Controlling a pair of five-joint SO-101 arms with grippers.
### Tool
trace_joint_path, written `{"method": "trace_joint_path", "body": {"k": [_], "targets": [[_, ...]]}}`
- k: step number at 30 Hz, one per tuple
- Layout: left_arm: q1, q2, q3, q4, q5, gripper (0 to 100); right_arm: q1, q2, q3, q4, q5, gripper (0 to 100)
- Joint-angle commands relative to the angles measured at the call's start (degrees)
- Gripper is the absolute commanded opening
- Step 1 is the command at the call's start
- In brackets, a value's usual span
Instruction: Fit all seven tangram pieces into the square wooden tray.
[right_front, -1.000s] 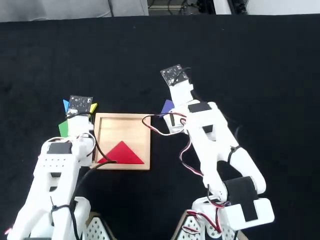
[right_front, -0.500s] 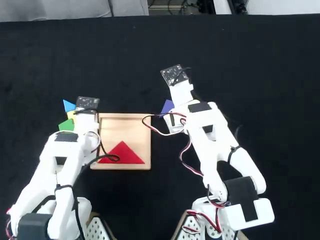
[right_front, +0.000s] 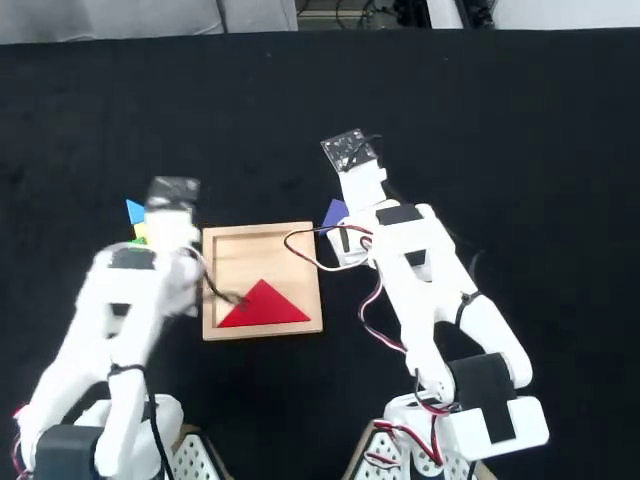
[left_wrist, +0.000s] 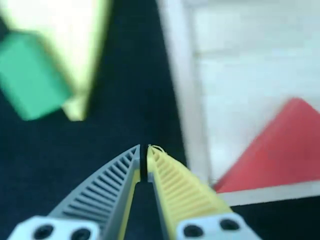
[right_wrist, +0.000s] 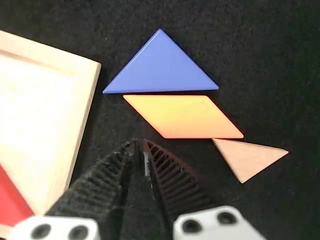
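Your square wooden tray (right_front: 255, 252) lies near the middle of the black table (right_front: 520, 120), between the two arms, sitting a little skewed to the table's edges in the high view. It holds one piece: the red triangle (right_front: 265, 306), lying flat against the tray's 6 o'clock rim and reaching toward 5 o'clock. The rest of the tray floor is bare wood.

At the tray's 1 o'clock, just off its corner, you can see the blue triangle (right_front: 333, 212) on the cloth. The right wrist view shows it beside the orange parallelogram (right_wrist: 183, 116), long edges side by side and almost touching. A pale tan triangle (right_wrist: 248, 156) lies near the parallelogram's outer corner, touching its edge.

At the tray's 10 o'clock sits a small cluster partly under the left arm: a light blue triangle (right_front: 133, 211), with a yellow piece (right_front: 141, 231) next to it. The left wrist view shows that yellow piece with a green piece (left_wrist: 31, 82) overlapping its edge; both are blurred there.

Your left gripper (left_wrist: 145, 151) has its fingers pressed together at the tips, with nothing between them. It hangs over the cloth just outside the tray's rim, on the 9 o'clock side.

Your right gripper (right_wrist: 139, 145) is also closed and empty. It hangs over the cloth between the tray's rim and the orange parallelogram.
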Motion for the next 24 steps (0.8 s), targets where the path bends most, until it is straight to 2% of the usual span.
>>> {"method": "trace_joint_path", "body": {"k": [1,6,11,14,19,24], "targets": [[-8.6,-0.6,-16.5,10.8,-2.4,3,1.1,-0.1,-0.6,-1.1,0.0,1.1],[-10.7,0.0,-31.7,16.7,-7.6,4,1.1,-0.1,-0.7,-1.1,0.0,1.1],[-10.3,0.2,-33.3,14.4,-20.0,22,1.1,-0.1,-0.6,-1.1,0.0,1.1],[-10.0,1.6,-32.1,14.2,-25.3,21,1.1,-0.1,-0.6,-1.1,0.0,1.1],[-11.6,14.3,-34.0,9.1,-24.2,20,1.1,-0.1,-0.6,-1.1,0.0,1.1],[-11.4,22.2,-37.3,8.6,-25.1,20,1.1,-0.1,-0.5,-1.1,0.0,1.1]]}}
